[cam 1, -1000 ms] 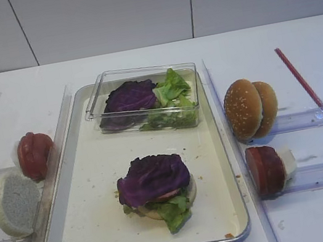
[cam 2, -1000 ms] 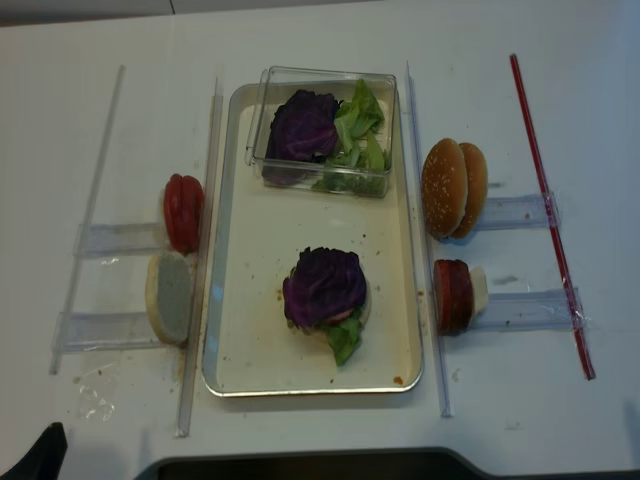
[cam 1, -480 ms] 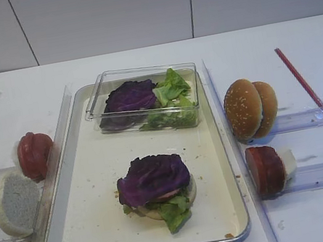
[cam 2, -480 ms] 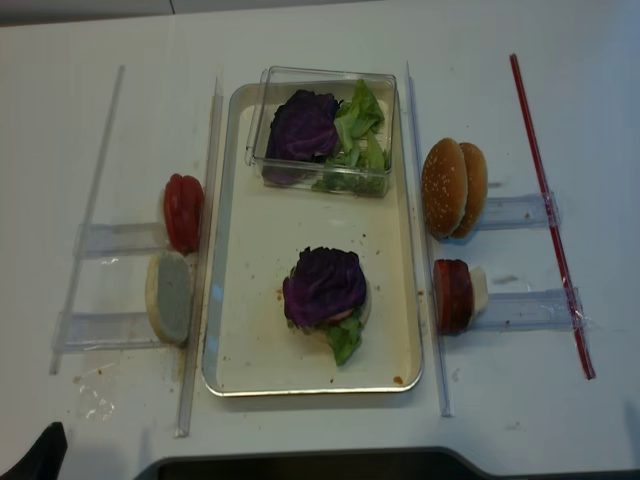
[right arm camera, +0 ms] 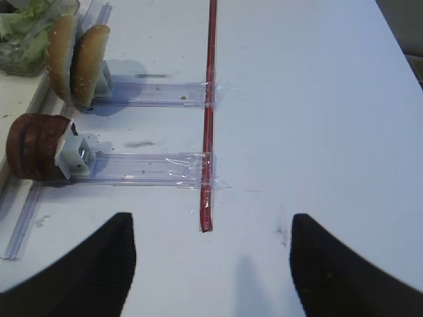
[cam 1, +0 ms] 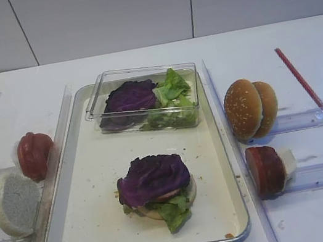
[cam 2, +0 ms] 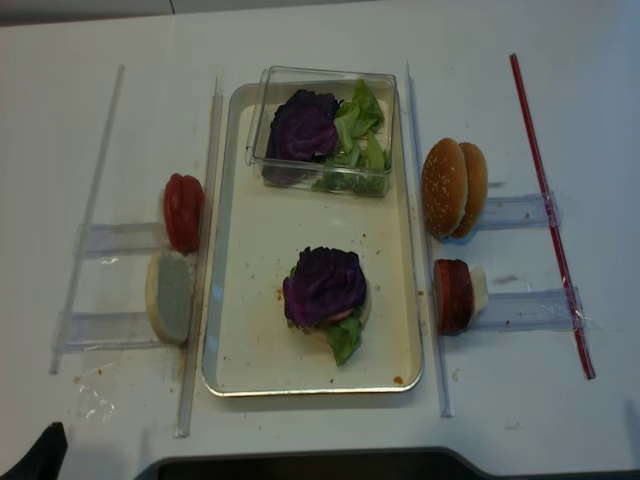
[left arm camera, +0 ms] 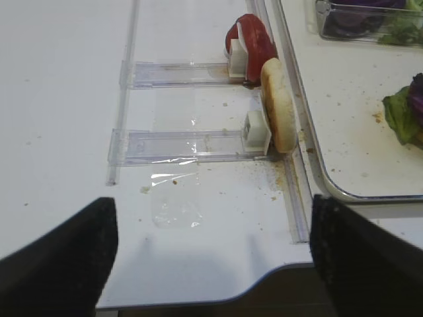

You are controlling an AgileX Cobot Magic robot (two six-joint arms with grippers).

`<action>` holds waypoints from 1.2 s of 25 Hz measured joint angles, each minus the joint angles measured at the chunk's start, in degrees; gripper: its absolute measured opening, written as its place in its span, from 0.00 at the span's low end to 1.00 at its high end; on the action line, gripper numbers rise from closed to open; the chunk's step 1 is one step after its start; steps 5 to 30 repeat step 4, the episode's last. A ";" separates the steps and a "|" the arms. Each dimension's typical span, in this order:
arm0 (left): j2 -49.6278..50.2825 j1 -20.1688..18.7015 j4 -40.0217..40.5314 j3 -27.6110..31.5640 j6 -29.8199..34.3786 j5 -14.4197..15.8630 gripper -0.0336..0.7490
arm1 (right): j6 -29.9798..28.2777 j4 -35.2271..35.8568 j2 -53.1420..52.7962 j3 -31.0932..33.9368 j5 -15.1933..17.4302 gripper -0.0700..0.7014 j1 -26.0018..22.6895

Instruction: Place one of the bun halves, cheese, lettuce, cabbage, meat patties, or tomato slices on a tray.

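Exterior high view showed the tray (cam 1: 89, 171), a shallow metal-rimmed rectangle with a crumb-speckled cream floor, sitting mid-surface with a half-built burger on it. A floppy, veined purple cabbage (cam 1: 151, 177) leaf draped over the stack, ruffled green lettuce (cam 1: 174, 209) poking out beneath and a pale bun base under that. At the tray's far end stood a clear plastic box (cam 1: 142, 99) holding more purple and green leaves, presumably the supply.

Spare pieces stood on edge in clear acrylic holders on both sides, likely so a tool could pinch them from above: sesame-topped bun halves (cam 1: 250, 107) and a dark reddish disc (cam 1: 265, 169) on the right, red tomato slices (cam 1: 34, 155) and a white-faced bun half (cam 1: 15, 203) on the left. A thin red strip (cam 1: 318, 103) was taped across the right-hand holders.

Both arms hung back off the tray. From the left wrist view, the left tool (left arm camera: 211, 254) had its dark fingers spread wide with nothing between them. The right tool (right arm camera: 210, 261) likewise stood apart and empty over the bare surface near the strip's end.

To my eye the cabbage was already placed and another ingredient came next.
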 joint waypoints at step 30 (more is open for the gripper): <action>0.00 0.00 0.00 0.00 0.00 0.00 0.74 | 0.00 0.00 0.00 0.00 0.00 0.75 0.00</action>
